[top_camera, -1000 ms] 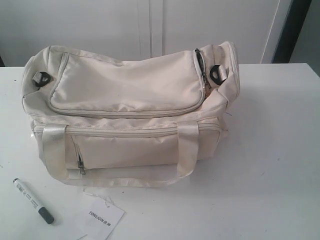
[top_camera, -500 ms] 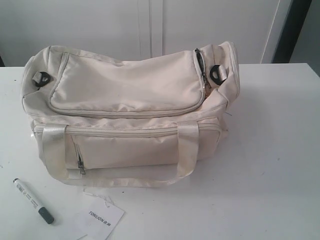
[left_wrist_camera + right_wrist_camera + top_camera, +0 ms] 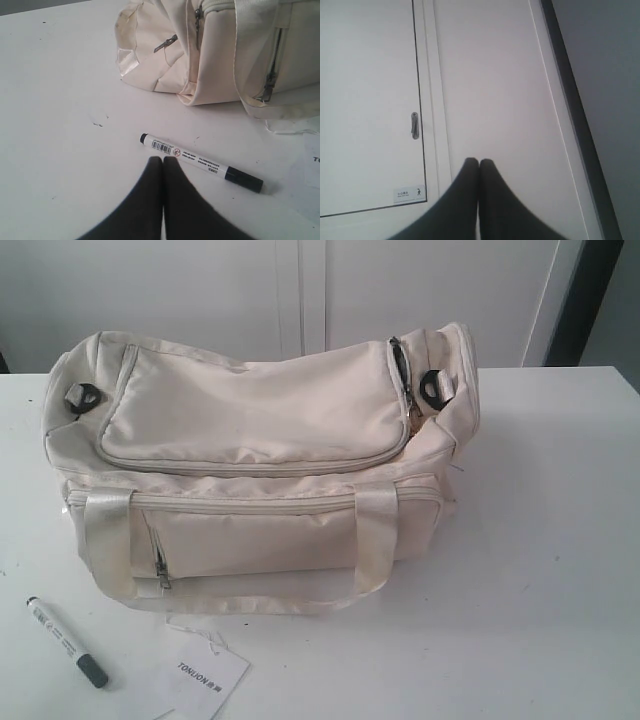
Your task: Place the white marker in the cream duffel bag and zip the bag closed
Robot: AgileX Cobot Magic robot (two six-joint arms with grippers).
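At lower left of the exterior view, the white marker (image 3: 67,642) lies on the table (image 3: 540,540), apart from the cream duffel bag (image 3: 260,440) at centre. It looks light, stiff and probably slick, so it is best pinched mid-barrel. The left gripper (image 3: 163,159) hangs near it, jaws pressed together and empty; the right gripper (image 3: 479,161) is likewise closed on nothing.
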